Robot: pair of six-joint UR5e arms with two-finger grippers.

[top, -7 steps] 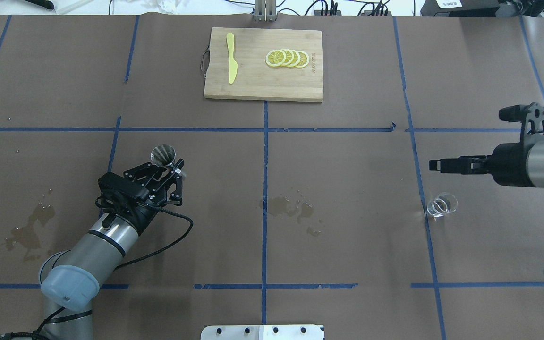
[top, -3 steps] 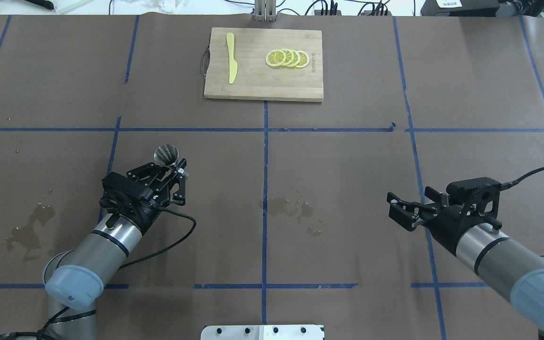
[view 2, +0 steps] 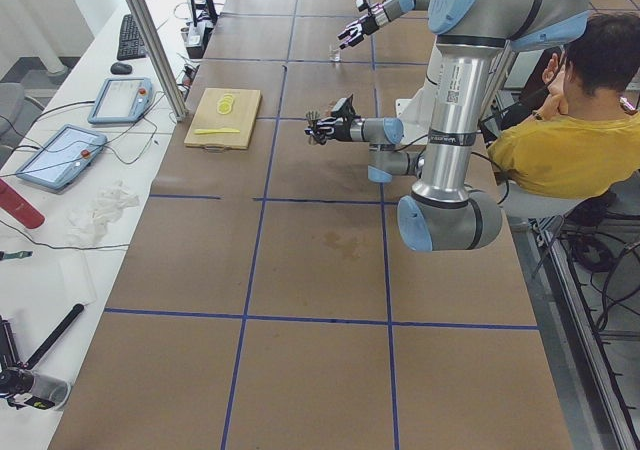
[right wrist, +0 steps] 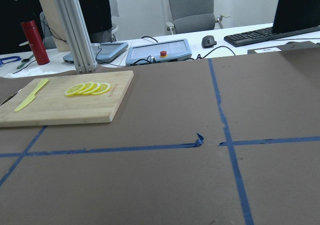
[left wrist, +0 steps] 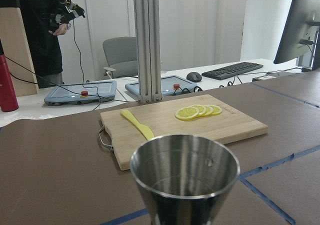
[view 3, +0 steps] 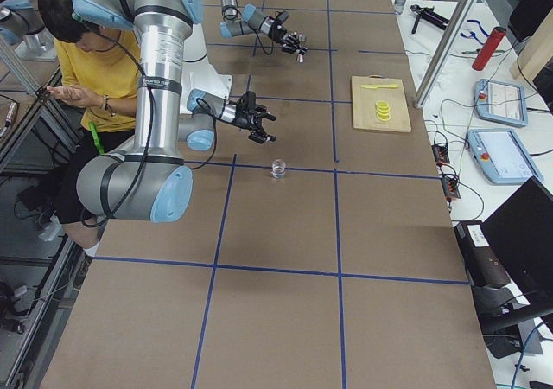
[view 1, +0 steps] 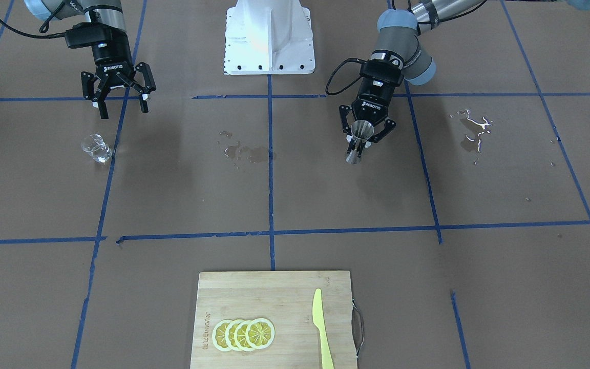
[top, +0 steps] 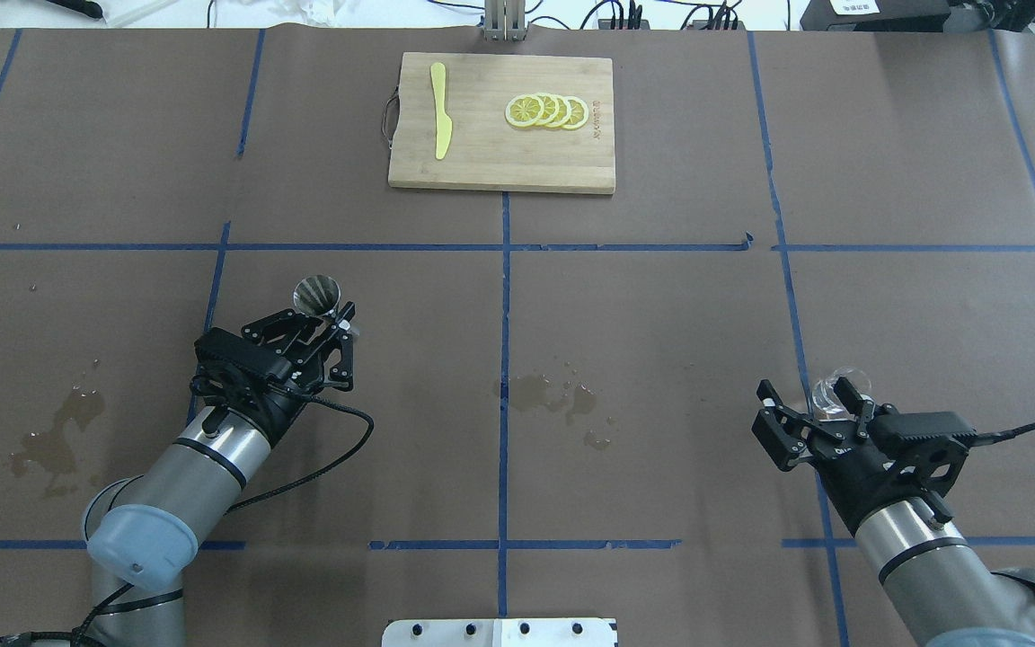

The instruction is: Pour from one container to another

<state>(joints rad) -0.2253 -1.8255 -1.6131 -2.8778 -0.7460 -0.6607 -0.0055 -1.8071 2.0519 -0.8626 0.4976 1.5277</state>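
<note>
The left claw is clenched on the jigger at its narrow waist and holds it about upright, mouth up, over the left part of the bench. Its foot does not touch the bench. The jigger is stiff steel, light and smooth. The waist is a good place to hold, because the two cones stop it from sliding out. Its mouth is small, so I judge the pour must be aimed well.

In the middle of the bench lie wet spots, so some liquid can also be on the things.

On the right, the cup stands on the bench on a blue line. The right claw is released, its fingers wide, near the cup but not touching it. The front view shows the cup a little ahead of the tips. The cup is thin clear glass: rigid, light, fragile and probably slippery. I would take it by the side wall, at middle height under the rim, with gentle force. What is inside it I cannot tell.
</note>
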